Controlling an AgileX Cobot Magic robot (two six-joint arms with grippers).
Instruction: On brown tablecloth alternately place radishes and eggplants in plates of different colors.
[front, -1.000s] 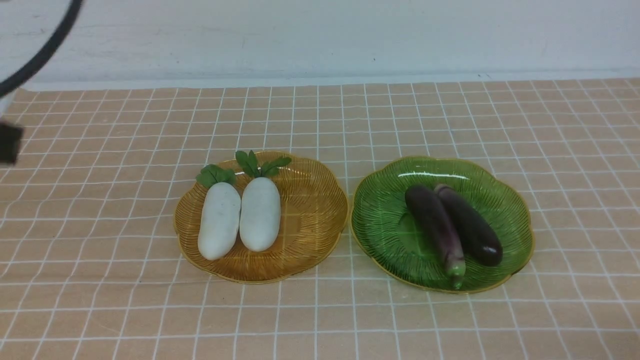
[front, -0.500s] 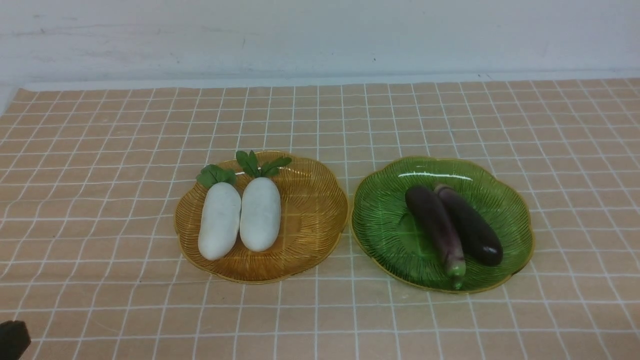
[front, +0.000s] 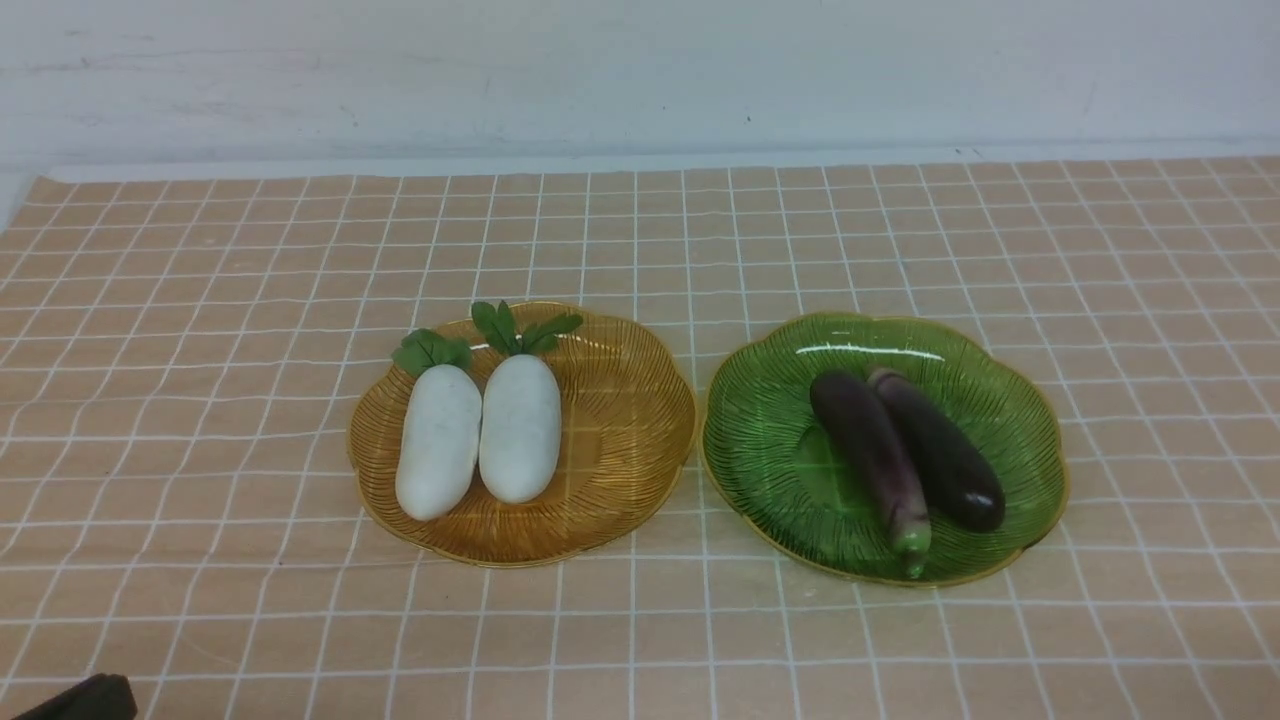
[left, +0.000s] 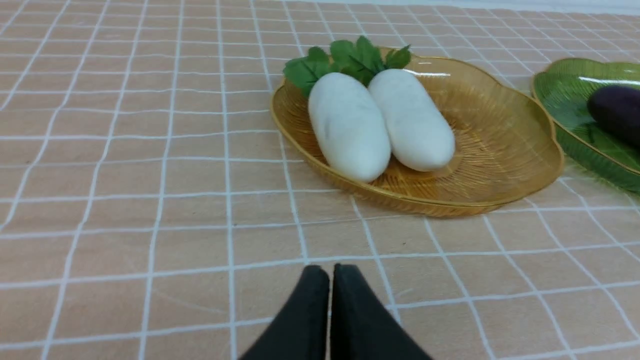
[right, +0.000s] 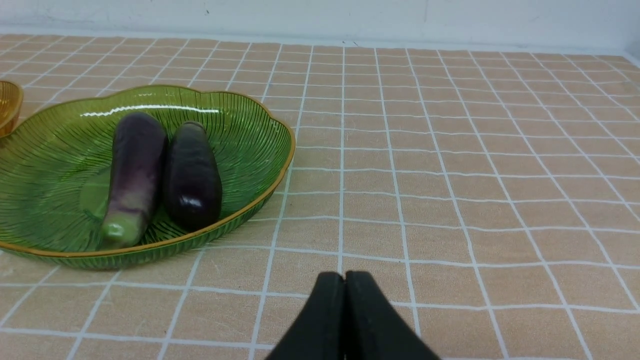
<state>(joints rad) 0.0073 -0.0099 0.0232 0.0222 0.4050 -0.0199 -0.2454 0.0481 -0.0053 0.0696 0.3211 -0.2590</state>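
Two white radishes (front: 438, 440) (front: 520, 427) lie side by side in the amber-yellow plate (front: 620, 430), leaves pointing to the far side. Two dark purple eggplants (front: 870, 450) (front: 945, 455) lie together in the green plate (front: 770, 450), just right of the amber one. Both plates rest on the brown tablecloth (front: 200, 400). My left gripper (left: 330, 272) is shut and empty, low over the cloth on the near side of the amber plate (left: 500, 145) and its radishes (left: 348, 127). My right gripper (right: 344, 280) is shut and empty, near and to the right of the green plate (right: 240, 130) holding the eggplants (right: 135, 170).
A white wall (front: 640, 70) runs along the far edge of the cloth. A dark part of the left arm (front: 85, 700) shows at the bottom left corner of the front view. Bare cloth lies all round the two plates.
The left arm has dropped from the upper left of the front view to the bottom left corner. Its black cable has left the picture. Plates, radishes and eggplants have not moved.
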